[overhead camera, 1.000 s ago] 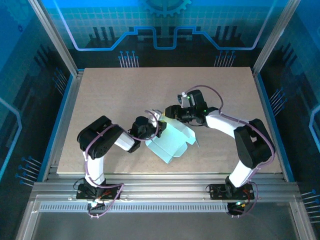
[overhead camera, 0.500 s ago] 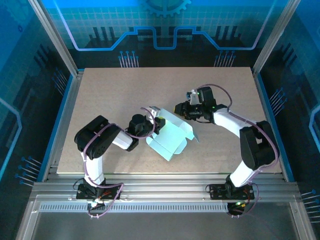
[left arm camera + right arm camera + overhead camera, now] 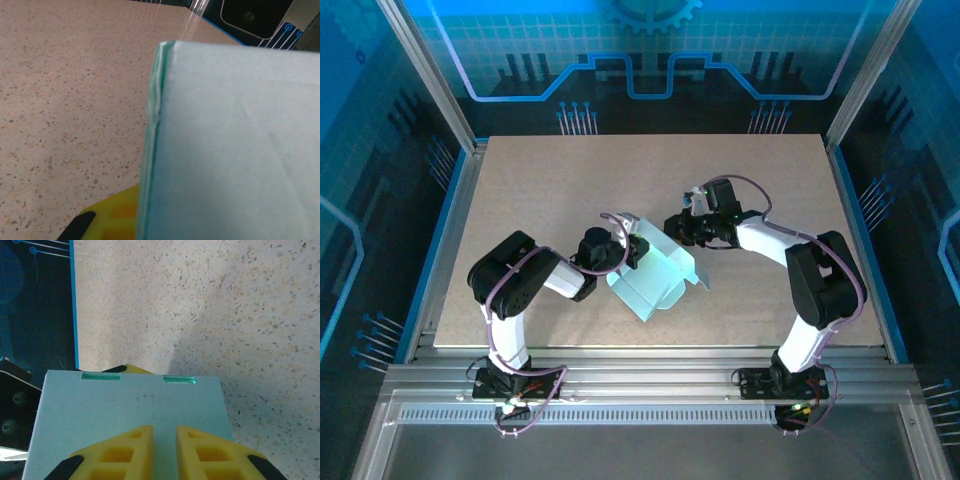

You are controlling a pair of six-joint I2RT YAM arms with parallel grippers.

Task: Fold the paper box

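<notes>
We've got the table (image 3: 520, 180) w/ the box (image 3: 655, 275) sitting mid-way, half folded btw both arms. Imo the risk is the thin card buckling or slipping free if the arms pull against each other. Left gripper (image 3: 632, 250) is fully closed, clamped on the box's left edge. Right gripper (image 3: 164, 430) is nearly closed, nothing in the slit, tips over the box; we can't tell if they touch.

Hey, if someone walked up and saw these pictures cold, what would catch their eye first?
The pale mint paper box, half folded, in the middle of the speckled table. Both arms meet at it: the left gripper pinches its left side, and the right gripper sits at its far corner, yellow fingers close together over a panel.
</notes>
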